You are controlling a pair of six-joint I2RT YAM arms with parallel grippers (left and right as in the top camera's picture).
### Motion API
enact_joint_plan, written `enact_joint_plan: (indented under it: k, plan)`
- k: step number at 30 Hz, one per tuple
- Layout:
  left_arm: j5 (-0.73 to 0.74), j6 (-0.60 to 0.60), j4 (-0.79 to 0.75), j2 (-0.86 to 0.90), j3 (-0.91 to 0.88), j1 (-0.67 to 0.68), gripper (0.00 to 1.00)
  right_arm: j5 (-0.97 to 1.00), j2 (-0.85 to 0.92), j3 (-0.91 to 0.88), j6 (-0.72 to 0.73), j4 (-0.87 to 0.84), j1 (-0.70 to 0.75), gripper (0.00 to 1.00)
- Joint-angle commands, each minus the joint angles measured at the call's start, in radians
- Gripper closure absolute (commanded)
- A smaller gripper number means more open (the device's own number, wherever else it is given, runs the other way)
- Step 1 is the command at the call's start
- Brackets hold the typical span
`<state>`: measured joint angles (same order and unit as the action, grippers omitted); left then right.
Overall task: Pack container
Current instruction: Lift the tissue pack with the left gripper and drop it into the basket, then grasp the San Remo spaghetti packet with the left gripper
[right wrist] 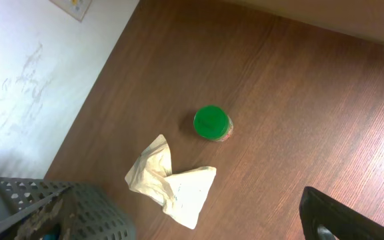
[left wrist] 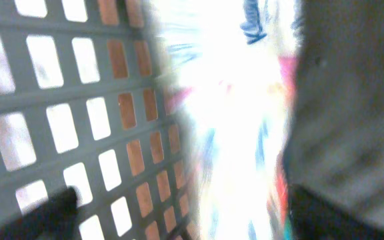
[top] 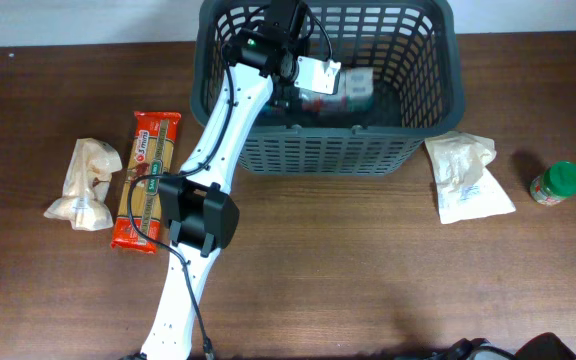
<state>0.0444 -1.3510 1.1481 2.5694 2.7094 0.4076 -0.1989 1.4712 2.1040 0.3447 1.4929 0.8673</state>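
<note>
The dark grey lattice basket [top: 328, 150] stands at the back middle of the table. My left arm reaches into it from the front left. My left gripper [top: 303, 78] is low inside the basket, next to a white packet [top: 320, 72]. In the left wrist view the picture is blurred. The bright white packet [left wrist: 232, 133] lies against the right finger, and the basket wall [left wrist: 85, 100] shows in the gap beside the left finger, so the jaws [left wrist: 192, 213] look open. Only part of my right arm [right wrist: 335, 217] shows, at the table's front right.
A red pasta packet [top: 148, 175] and a beige bag [top: 86, 183] lie left of the basket. A second beige bag [top: 465, 175] and a green-lidded jar [top: 556, 183] lie right of it, also in the right wrist view [right wrist: 172, 183], [right wrist: 212, 124]. Another packet [top: 360, 85] lies in the basket.
</note>
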Motion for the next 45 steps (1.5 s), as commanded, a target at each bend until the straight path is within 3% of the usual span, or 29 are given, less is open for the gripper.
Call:
enact_joint_plan:
  k: [1, 6, 8, 15, 20, 22, 33, 38, 45]
  plan:
    - [0.114, 0.19, -0.003, -0.121, 0.022, -0.006, 0.01, 0.013, 0.0, 0.007, 0.008, 0.0, 0.005, 0.01]
    - [0.203, 0.442, 0.024, -0.353, 0.022, -0.027, 0.01, 0.013, 0.0, 0.007, 0.008, 0.0, 0.005, 0.01]
    - [0.203, 0.465, 0.068, -0.422, 0.022, -0.034, 0.01, 0.013, 0.0, 0.007, 0.008, 0.0, 0.005, 0.01]
    - [0.197, 0.492, 0.429, -0.638, 0.022, -0.152, 0.01, 0.013, 0.0, 0.007, 0.008, 0.0, 0.005, 0.01]
    - [0.118, 0.886, 0.499, -0.599, -0.012, -0.36, 0.01, 0.013, 0.0, 0.007, 0.008, 0.0, 0.005, 0.01]
    - [0.115, 1.061, 0.525, -0.525, -0.113, -0.516, 0.01, 0.013, 0.0, 0.007, 0.008, 0.0, 0.005, 0.01]
    - [0.123, 1.059, 0.376, -0.33, -0.584, -0.563, 0.01, 0.013, 0.0, 0.007, 0.008, 0.0, 0.005, 0.01]
    - [-0.026, 1.156, 0.33, -0.294, -0.671, -0.563, 0.01, 0.013, 0.0, 0.007, 0.008, 0.0, 0.005, 0.01]
    - [-0.045, 1.155, 0.23, -0.29, -0.767, -0.563, 0.01, 0.013, 0.0, 0.007, 0.008, 0.0, 0.005, 0.01]
